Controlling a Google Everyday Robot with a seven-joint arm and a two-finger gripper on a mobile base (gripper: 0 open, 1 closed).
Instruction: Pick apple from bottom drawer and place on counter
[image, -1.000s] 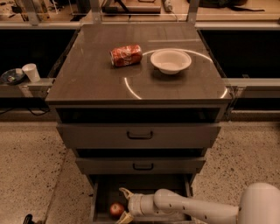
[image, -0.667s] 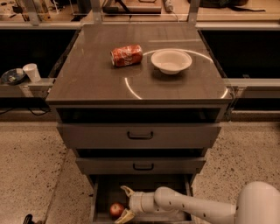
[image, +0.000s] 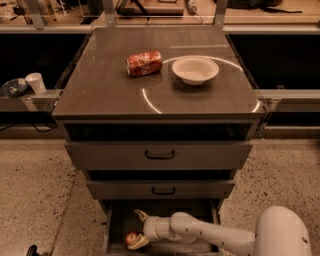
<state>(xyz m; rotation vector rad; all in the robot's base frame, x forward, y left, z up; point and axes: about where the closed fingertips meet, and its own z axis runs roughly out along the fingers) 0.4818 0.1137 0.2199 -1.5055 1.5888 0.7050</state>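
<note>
The small red apple (image: 131, 238) lies on the dark floor of the open bottom drawer (image: 114, 226), near its left side. My gripper (image: 138, 229) is down inside the drawer, just right of the apple, with its fingers spread; one yellowish fingertip (image: 140, 215) is above the apple and the other curls under it. The apple sits at the mouth of the open fingers, close to or touching the lower one. The counter (image: 105, 87) above is glossy dark grey-brown with curved light reflections.
A crushed red soda can (image: 144, 63) and a white bowl (image: 195, 69) sit on the counter. Two wider drawers with black handles (image: 160, 155) are shut above the open one. A white cup (image: 35, 82) stands on a ledge at the left. My white arm (image: 215, 235) enters from the lower right.
My gripper and forearm have shifted slightly left, closer to the apple. The apple has not moved.
</note>
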